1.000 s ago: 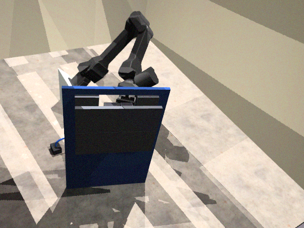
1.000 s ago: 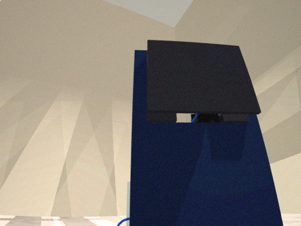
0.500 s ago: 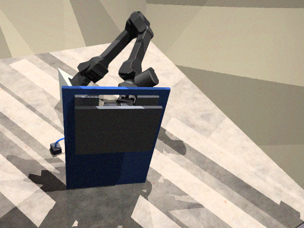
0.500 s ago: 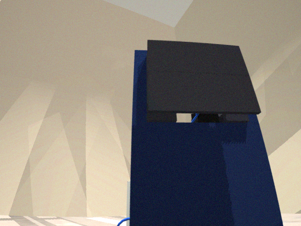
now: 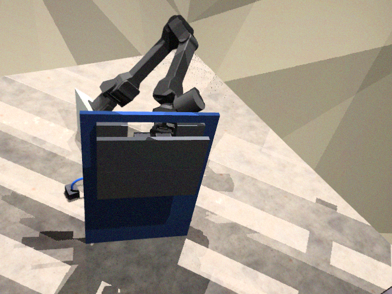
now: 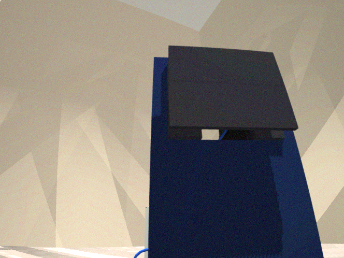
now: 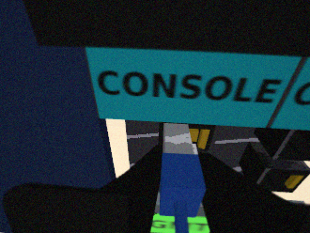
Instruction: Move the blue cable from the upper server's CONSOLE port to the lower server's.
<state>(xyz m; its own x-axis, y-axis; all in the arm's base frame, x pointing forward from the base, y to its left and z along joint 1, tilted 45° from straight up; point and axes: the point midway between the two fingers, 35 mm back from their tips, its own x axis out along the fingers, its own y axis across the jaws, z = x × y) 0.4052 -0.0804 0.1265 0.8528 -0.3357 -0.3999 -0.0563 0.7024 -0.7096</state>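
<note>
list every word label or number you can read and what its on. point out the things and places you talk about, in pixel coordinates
"CONSOLE": black letters on the teal label strip (image 7: 188, 111).
"C", cut off by the picture's edge: same strip, right of the dividing line.
Partly hidden, blurred letters, perhaps "GHT": bright green label (image 7: 160, 219) behind the blue cable (image 7: 181, 221); the full word can't be read.
No text is readable in the top or exterior views.
</note>
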